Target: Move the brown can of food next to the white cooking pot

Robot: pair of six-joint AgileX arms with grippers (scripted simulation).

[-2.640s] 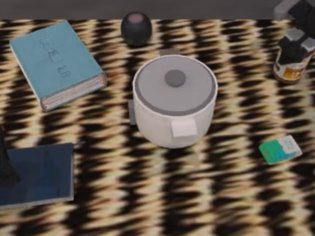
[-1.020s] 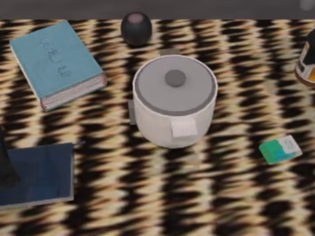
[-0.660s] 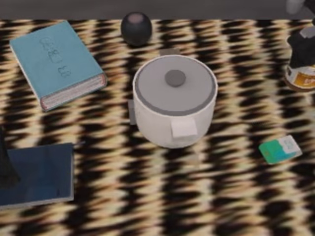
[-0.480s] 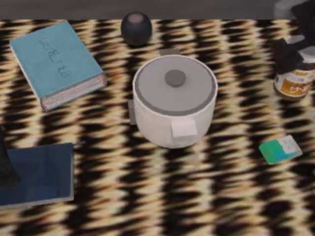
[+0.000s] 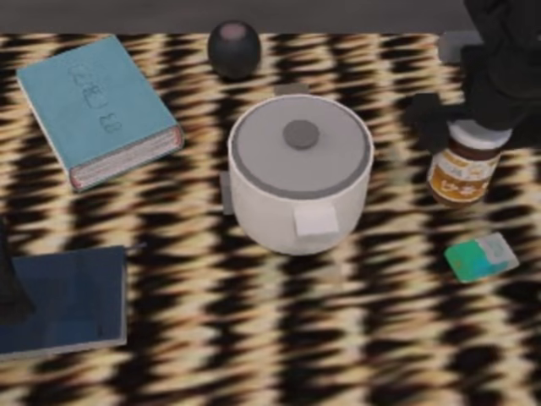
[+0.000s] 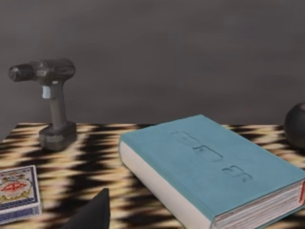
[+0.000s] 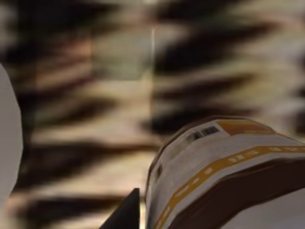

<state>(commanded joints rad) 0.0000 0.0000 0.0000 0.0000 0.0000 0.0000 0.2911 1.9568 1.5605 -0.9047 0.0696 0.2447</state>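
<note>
Right of the white cooking pot [image 5: 300, 173], the brown can of food [image 5: 463, 166] is now held much nearer than half a second ago, grasped in the right gripper's [image 5: 494, 106] jaws, so only lowering beside the pot seems left.

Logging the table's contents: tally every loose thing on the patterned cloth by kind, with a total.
Books: 2 (teal hardback book, dark blue flat book)
Cans: 1 (brown can of food)
Pots: 1 (white cooking pot)
Balls: 1 (dark grey ball)
Small boxes: 2 (green-and-white box, card box)
Drills: 1 (grey power drill)
Total: 8
</note>
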